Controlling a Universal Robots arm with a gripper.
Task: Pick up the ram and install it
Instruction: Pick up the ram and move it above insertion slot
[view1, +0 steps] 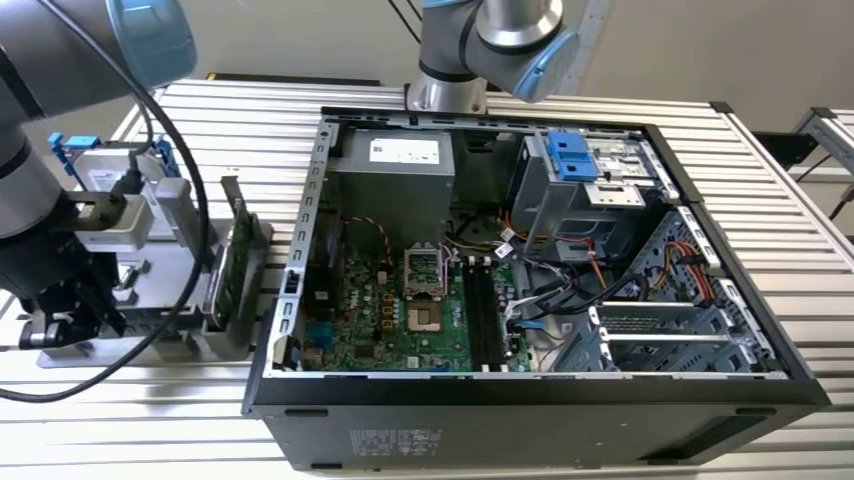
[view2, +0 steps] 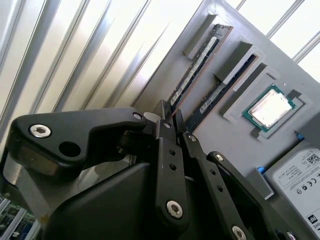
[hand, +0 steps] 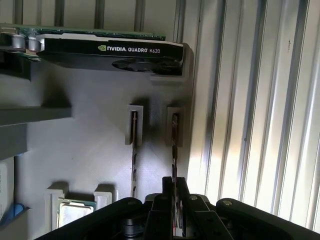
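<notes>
Pincer (hand: 173, 187) clamps ram (hand: 174, 137), edge-up, pointing away

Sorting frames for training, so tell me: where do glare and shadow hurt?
Second wrist view: sunlight blows out the table slats and glares off the processor chip. First wrist view: tray in shadow, slats striped bright. Exterior view: evenly lit.

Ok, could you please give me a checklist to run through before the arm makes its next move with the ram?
1. Aim of the gripper on the ram: ok, lined up.
2. Jaws shut on the ram: ok, in both wrist views.
3. Seating in the grey holder: ok, the ram is already lifted partly out of its slot.
4. Clearance to the second stick: ok, apart from the gripper.
5. Free memory slots in the computer case: ok, the slots look empty.
</notes>
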